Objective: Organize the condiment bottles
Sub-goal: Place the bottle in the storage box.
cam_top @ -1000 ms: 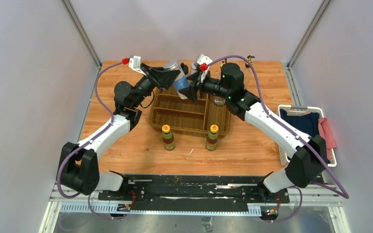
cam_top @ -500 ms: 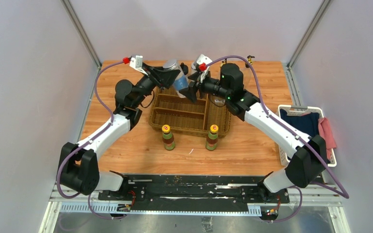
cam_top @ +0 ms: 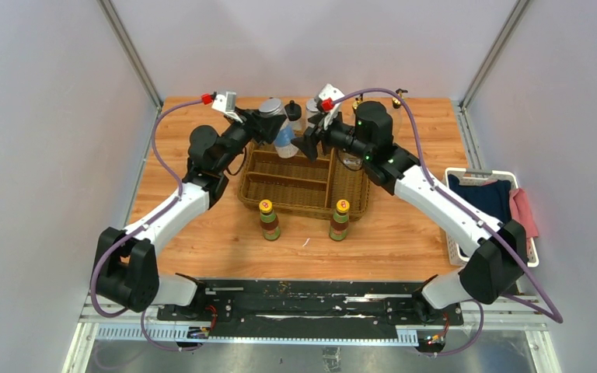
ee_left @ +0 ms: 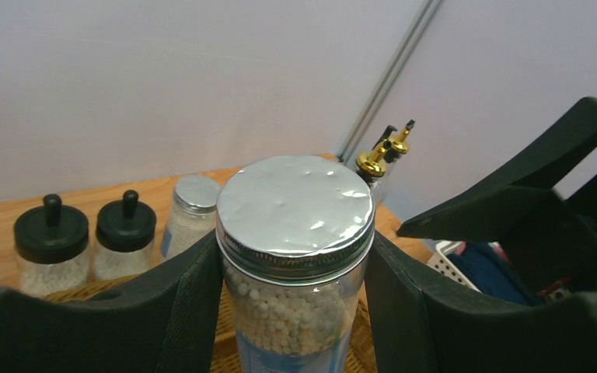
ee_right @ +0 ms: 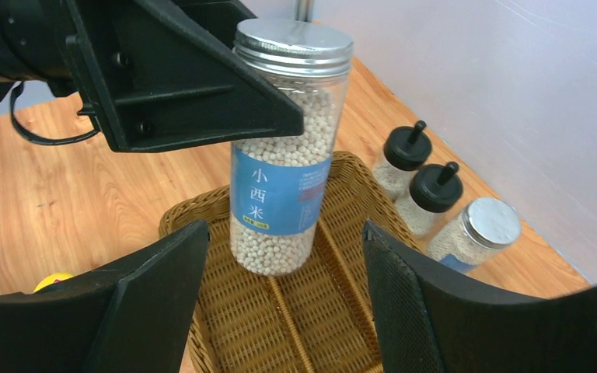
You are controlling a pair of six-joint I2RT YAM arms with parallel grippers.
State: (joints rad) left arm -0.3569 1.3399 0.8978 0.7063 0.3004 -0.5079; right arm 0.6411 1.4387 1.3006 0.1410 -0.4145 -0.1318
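Observation:
My left gripper (ee_left: pixel 295 311) is shut on a clear grey-lidded jar (ee_left: pixel 295 256) of white beads with a blue label. It holds the jar (ee_right: pixel 284 155) upright just below the lid, over the far end of the wicker basket (ee_right: pixel 225 326). In the top view this jar (cam_top: pixel 283 137) hangs at the basket's (cam_top: pixel 303 203) back left. My right gripper (ee_right: pixel 284 303) stands open, facing the jar from the right side, apart from it. Behind the basket stand two black-capped jars (ee_right: pixel 406 155) (ee_right: pixel 434 194) and a second grey-lidded jar (ee_right: pixel 478 233). Two yellow-capped bottles (cam_top: pixel 269 220) (cam_top: pixel 340 220) stand in front of the basket.
Gold-topped bottles (ee_left: pixel 373 162) stand at the table's far right near the corner post. A white crate (cam_top: pixel 452 247) with blue and pink cloths sits off the table's right edge. Grey walls close in the back and both sides.
The right gripper has opened wider and drawn away from the jar. The left gripper has tipped the jar more upright and carried it slightly back and left.

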